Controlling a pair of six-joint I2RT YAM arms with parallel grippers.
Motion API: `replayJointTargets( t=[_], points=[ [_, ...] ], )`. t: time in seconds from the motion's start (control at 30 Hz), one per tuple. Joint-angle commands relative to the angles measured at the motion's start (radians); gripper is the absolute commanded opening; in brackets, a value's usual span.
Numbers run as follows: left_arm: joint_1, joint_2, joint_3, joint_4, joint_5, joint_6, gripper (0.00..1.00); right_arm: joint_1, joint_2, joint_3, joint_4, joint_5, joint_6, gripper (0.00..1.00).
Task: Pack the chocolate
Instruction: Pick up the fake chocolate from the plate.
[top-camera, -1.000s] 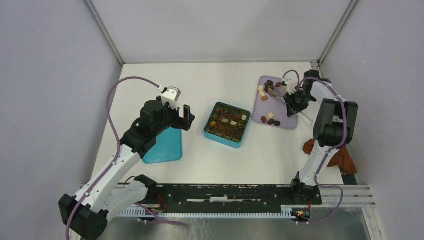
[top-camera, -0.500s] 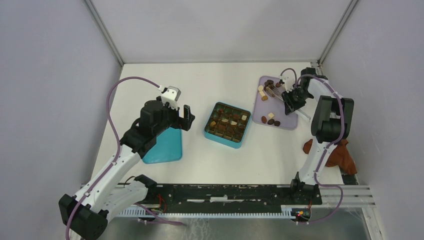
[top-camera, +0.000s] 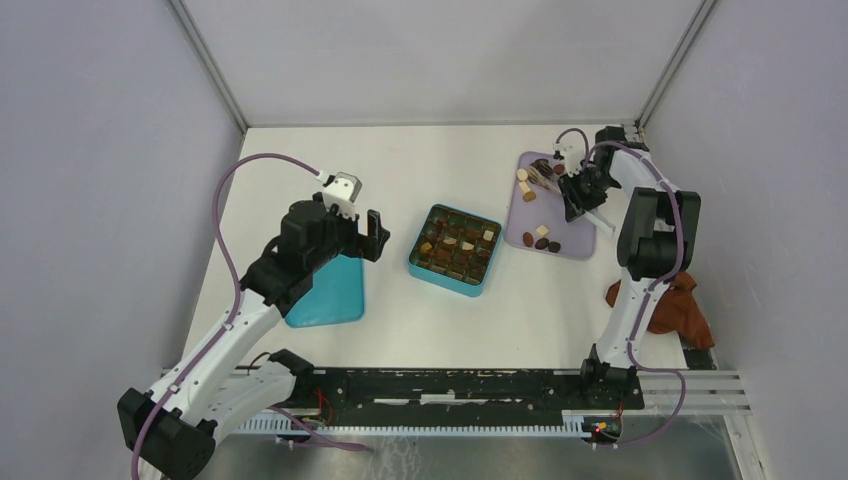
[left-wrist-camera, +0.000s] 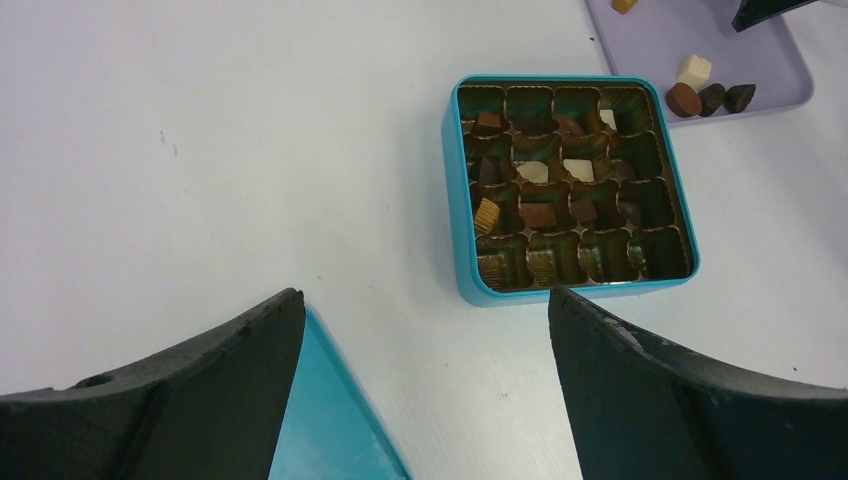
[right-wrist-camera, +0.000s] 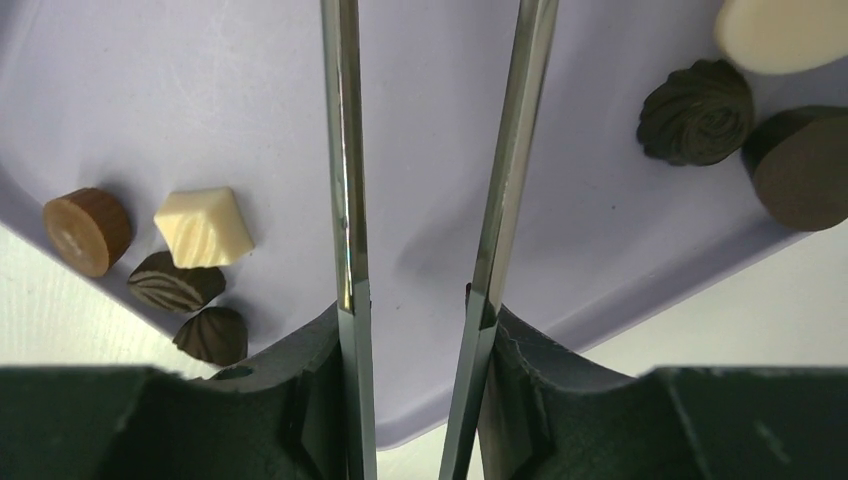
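Note:
The chocolate lies in two places. Several pieces sit in the cells of the open teal box (top-camera: 455, 250) (left-wrist-camera: 570, 190). Others lie loose on the lavender tray (top-camera: 578, 238), among them a cream block (right-wrist-camera: 203, 227) and a dark swirl (right-wrist-camera: 697, 110). My right gripper (top-camera: 576, 193) (right-wrist-camera: 418, 312) is shut on metal tongs (right-wrist-camera: 343, 150), low over the tray's far half. The two blades stand apart with only bare tray between them, and their tips run off the top of the right wrist view. My left gripper (top-camera: 368, 232) (left-wrist-camera: 425, 295) hangs open and empty left of the box.
The teal lid (top-camera: 330, 290) (left-wrist-camera: 320, 420) lies flat under my left arm. A reddish-brown cloth (top-camera: 680, 310) is bunched at the table's right edge beside the right arm. Walls close off the far side and both flanks.
My right gripper has carried the tongs toward the far end of the lavender tray, and the blades have spread slightly. The left arm has not moved.

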Motion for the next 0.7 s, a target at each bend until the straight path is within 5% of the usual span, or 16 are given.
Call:
replayJointTargets(
  t=[0.0, 0.33, 0.67],
  points=[
    [0.004, -0.004, -0.004, 0.023, 0.010, 0.024, 0.96, 0.017, 0.035, 0.073, -0.002, 0.027, 0.031, 0.45],
    [0.004, 0.003, -0.003, 0.022, 0.009, 0.024, 0.96, 0.026, 0.057, 0.096, -0.015, 0.048, 0.029, 0.43],
    [0.004, -0.001, -0.003, 0.022, 0.010, 0.024, 0.96, 0.018, -0.025, 0.031, 0.013, 0.044, 0.027, 0.02]
  ],
)
